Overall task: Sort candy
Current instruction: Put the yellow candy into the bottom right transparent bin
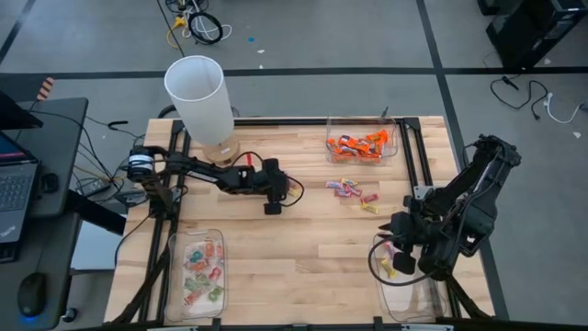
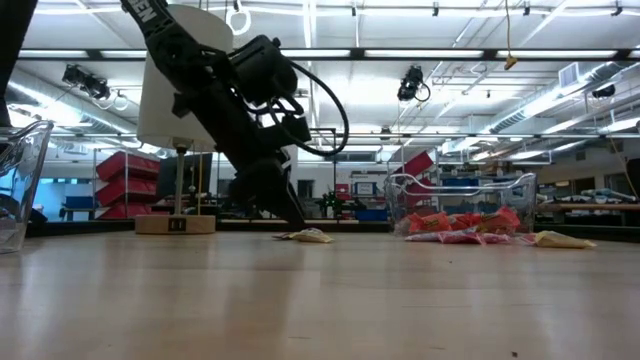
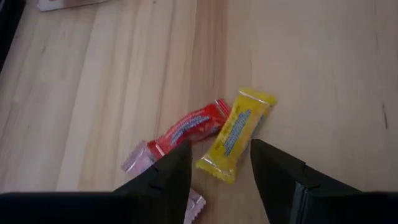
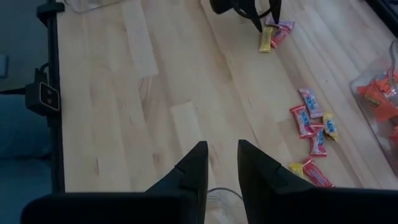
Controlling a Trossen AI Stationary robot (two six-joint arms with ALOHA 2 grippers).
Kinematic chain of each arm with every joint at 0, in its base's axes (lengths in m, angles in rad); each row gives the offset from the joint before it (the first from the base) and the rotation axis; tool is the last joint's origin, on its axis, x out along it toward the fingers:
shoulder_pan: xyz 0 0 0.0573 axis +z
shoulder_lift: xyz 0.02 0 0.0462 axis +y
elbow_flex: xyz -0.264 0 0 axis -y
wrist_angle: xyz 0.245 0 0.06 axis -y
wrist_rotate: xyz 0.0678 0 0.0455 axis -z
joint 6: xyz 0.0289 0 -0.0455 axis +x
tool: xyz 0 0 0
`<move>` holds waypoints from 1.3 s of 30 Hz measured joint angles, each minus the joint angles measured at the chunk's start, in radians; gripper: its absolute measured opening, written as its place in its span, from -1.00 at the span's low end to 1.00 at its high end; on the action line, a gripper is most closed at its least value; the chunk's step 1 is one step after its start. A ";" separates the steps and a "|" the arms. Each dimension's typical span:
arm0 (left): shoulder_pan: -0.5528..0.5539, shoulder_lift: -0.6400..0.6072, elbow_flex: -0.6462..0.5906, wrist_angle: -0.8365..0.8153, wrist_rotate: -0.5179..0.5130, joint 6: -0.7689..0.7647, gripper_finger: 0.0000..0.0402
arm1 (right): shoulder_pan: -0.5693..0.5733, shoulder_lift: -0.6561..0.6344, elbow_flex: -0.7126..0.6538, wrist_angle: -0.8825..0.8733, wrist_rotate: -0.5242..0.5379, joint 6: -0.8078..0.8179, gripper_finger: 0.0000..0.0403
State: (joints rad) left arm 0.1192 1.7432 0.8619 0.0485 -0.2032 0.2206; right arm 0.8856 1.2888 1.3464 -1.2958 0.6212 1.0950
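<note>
My left gripper (image 1: 273,208) stands open low over the middle of the table. Its fingers are on either side of the near end of a yellow candy (image 3: 235,134). A red candy (image 3: 189,127) and pink-wrapped ones (image 3: 140,155) lie beside it under one finger. The same small pile shows flat on the table in the low view (image 2: 305,236). My right gripper (image 4: 222,168) hovers high over the near right tray (image 1: 411,292), fingers a little apart with nothing between them. More loose candy (image 1: 354,191) lies right of centre.
A clear tray of orange candy (image 1: 358,145) stands at the far right, and a tray of pale green and pink candy (image 1: 202,271) at the near left. A tall white cylinder on a wooden base (image 1: 197,97) stands at the far left. Bare wood lies between the piles.
</note>
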 joint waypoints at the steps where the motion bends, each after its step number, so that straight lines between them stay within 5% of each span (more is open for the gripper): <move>1: 0.000 0.008 0.000 0.011 0.005 -0.001 -0.16 | 0.000 0.000 0.000 -0.001 0.000 0.000 -0.64; 21: 0.002 0.097 0.003 0.051 0.036 -0.020 -0.19 | 0.000 0.001 -0.004 -0.001 0.018 -0.007 -0.64; 33: -0.003 0.099 0.002 0.038 0.093 -0.041 -0.75 | 0.000 0.001 -0.004 0.001 0.074 -0.037 -0.64; 39: -0.027 0.069 -0.002 0.031 0.132 -0.041 -0.86 | -0.020 0.002 -0.004 0.001 0.147 -0.113 -0.64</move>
State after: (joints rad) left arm 0.0924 1.8121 0.8595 0.0794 -0.0709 0.1794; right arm 0.8655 1.2911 1.3426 -1.2953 0.7681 0.9821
